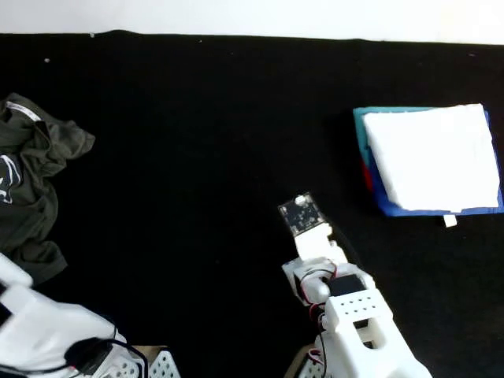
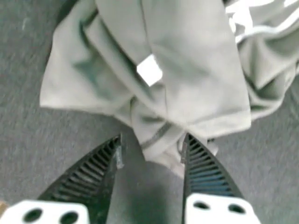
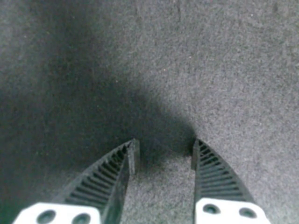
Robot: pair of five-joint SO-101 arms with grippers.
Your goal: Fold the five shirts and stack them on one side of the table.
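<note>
The crumpled shirt [image 1: 31, 181] lies at the table's [image 1: 220, 142] left edge; my left pincer [image 2: 150, 149] gapes above it, still moving. I should bite just 1 layer, then drag it flat. My right pincer [image 3: 163, 151] rests released on bare table; 4 folded shirts [image 1: 433, 157], I judge, sit stacked at the right edge

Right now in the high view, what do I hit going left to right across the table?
crumpled dark shirt → right arm → stack of folded shirts. Left arm is skipped because it overlaps the shirt's span.
</note>
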